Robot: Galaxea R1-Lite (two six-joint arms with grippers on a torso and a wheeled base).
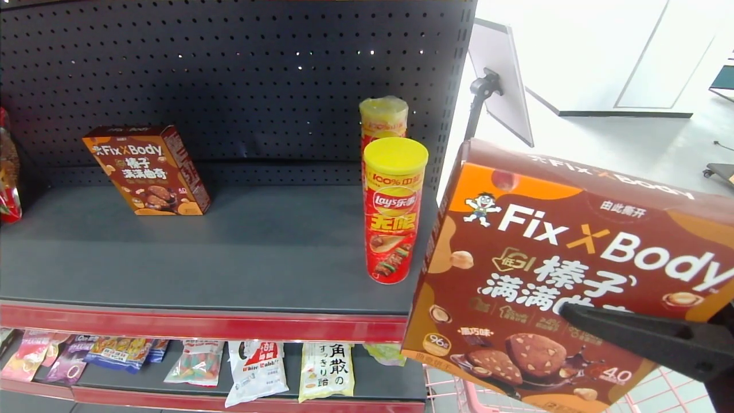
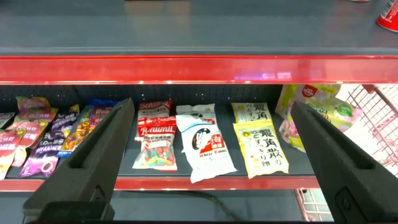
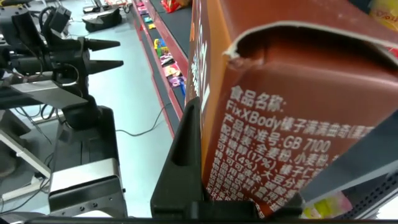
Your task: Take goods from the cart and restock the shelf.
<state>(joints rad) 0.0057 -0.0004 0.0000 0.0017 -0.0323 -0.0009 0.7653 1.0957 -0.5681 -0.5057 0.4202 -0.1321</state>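
My right gripper (image 1: 573,316) is clamped on a brown cookie box (image 1: 550,275). One dark finger (image 1: 636,339) lies across the printed front, while the other is hidden behind the carton. In the right wrist view the box (image 3: 298,81) sits wedged between both fingers, and its top flap looks torn or dented. I hold the box tilted in the air, just off the right end of the shelf board (image 1: 229,246). Its far corner is cut off by the edge of the frame. Beneath it I can make out only a few pink wires of the cart (image 1: 459,396). My left gripper (image 2: 212,106) hangs with its jaws wide apart and nothing between them. It faces the lower shelf (image 2: 199,184), where the candy bags (image 2: 202,146) lie in a row. On the upper board a second box (image 1: 146,170) of the same kind stands near the back left. A yellow-lidded chip can (image 1: 394,212) stands near the right front. A rear can (image 1: 383,117) is mostly hidden behind it, with only its top showing. At the far left a red bag (image 1: 7,172) is sliced off by the frame, too little of it for me to identify.
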